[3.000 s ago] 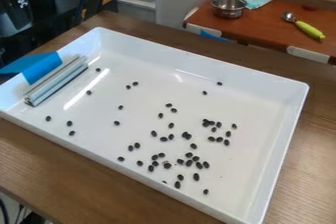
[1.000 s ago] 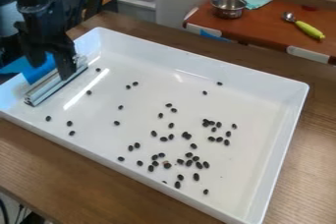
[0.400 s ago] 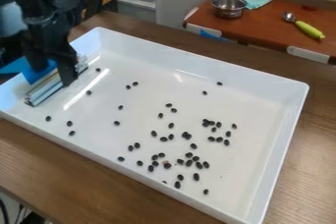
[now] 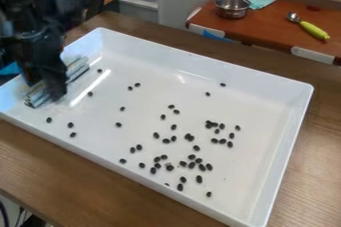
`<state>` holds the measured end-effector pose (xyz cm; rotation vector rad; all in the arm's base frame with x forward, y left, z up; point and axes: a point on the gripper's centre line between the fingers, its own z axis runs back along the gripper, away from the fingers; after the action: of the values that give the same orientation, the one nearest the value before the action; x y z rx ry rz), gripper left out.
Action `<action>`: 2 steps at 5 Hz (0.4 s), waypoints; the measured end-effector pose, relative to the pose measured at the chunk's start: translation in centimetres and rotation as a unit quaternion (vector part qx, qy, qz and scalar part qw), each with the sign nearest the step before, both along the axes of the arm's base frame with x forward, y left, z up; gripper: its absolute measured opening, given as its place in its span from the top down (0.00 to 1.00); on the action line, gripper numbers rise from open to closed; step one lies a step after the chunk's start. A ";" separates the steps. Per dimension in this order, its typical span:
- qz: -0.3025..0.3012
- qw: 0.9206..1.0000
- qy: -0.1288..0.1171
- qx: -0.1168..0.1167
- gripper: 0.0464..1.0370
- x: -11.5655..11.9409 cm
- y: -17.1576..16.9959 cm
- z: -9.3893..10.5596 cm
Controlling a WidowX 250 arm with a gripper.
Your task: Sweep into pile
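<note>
At the left edge, beside the black gripper [image 4: 49,87], a bit of blue material [image 4: 9,69]. Hanging down from the upper left, over the left end of the white tray [image 4: 200,54], the gripper itself, partly in front of the silvery metal bars [image 4: 79,67]. Cannot tell the state of the jaws: apart, together or clamped on the bars. Beneath the tray, a brown wooden tabletop [image 4: 60,171].

Just right of the bars, two of the dark beans [image 4: 90,93], well apart; lower, near the tray's front wall, three more in a loose group. Further right, one pair near the middle of the floor and another below it. Then, from the centre down to the front wall, most of the beans, strewn in a loose, uneven patch, mostly apart, a few touching. Right of that, a tight little clump, with others spread around it; higher up, two lone beans towards the back wall. Nowhere gathered into one pile.

Beyond the tray at upper right, on an orange-brown tabletop [image 4: 276,32], a small metal pot [image 4: 232,8], then a pale green cloth [image 4: 258,1] behind it, then a metal scoop with a yellow-green handle [image 4: 314,30].
</note>
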<state>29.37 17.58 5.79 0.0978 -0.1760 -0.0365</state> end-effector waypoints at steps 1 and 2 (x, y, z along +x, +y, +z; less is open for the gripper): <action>-0.016 1.000 -0.001 -0.004 0.64 -0.9 0.1 0.6; -0.028 1.000 0.001 -0.004 0.67 -1.6 -0.3 0.4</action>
<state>27.74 17.29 6.19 0.0841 -0.1761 -0.0911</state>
